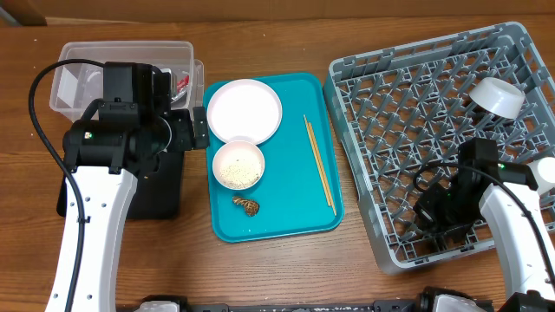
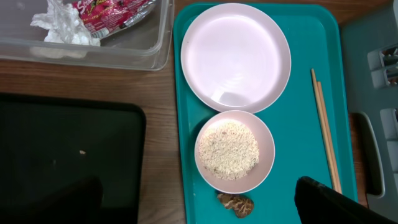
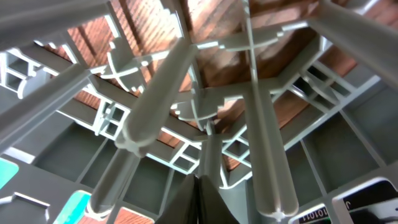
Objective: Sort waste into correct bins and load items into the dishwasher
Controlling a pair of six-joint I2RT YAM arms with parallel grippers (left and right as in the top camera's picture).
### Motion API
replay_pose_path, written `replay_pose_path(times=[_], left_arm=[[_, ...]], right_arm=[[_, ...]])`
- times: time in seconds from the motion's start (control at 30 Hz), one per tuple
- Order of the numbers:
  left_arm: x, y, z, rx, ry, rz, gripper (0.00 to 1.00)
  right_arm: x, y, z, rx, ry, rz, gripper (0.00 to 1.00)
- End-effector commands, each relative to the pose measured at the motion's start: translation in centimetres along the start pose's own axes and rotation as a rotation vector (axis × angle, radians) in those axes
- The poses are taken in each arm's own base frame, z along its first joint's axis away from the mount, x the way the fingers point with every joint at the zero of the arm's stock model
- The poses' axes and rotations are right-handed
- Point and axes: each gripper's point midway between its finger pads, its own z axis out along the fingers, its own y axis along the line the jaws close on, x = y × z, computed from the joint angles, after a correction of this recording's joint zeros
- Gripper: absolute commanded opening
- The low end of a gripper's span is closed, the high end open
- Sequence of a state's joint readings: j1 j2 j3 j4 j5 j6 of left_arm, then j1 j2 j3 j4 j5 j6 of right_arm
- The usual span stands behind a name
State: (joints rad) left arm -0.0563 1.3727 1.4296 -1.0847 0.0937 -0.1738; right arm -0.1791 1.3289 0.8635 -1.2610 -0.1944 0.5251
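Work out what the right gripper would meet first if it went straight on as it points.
Probably the dish rack: the shut right gripper points in among its grey pegs, with one peg just ahead. Depth is unclear, but the wooden table shows only beyond the grid.

1. The wooden table [image 1: 286, 269] carries four things directly.
2. The teal serving tray [image 1: 295, 191] lies flat near the table's middle.
3. The clear plastic tub [image 1: 65, 87] stands just left of the serving tray's far corner.
4. The black tray [image 2: 62, 149] lies left of the serving tray, nearer than the tub.
5. The grey dish rack [image 1: 399, 113] sits just right of the serving tray, turned slightly askew.
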Motion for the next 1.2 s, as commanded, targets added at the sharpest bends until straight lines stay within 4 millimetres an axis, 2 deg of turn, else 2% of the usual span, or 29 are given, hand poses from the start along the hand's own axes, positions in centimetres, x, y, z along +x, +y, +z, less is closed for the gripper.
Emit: replay_pose_path(times=[0.0, 0.27, 0.63, 0.87, 1.17], left_arm=[[-0.1, -0.2, -0.1, 0.013, -0.002, -0.001, 1.0], [-0.1, -0.2, -0.1, 0.013, -0.002, -0.001, 1.0], [-0.1, -0.2, -0.1, 0.013, -0.001, -0.001, 1.0], [-0.1, -0.2, -0.1, 0.013, -0.001, -0.001, 1.0], [-0.1, -0.2, -0.1, 0.013, -0.001, -0.001, 1.0]], right_arm=[[0.6, -0.1, 0.2, 0.023, 0.003, -0.001, 0.04], [1.7, 0.5, 0.6, 0.04, 0.02, -0.034, 0.04], [1.8, 0.5, 0.6, 0.044, 0.024, -0.037, 0.04], [0.0, 2.1, 0.6, -0.02, -0.05, -0.096, 0.04], [0.6, 3.8, 0.5, -0.113, -0.014, -0.152, 0.04]])
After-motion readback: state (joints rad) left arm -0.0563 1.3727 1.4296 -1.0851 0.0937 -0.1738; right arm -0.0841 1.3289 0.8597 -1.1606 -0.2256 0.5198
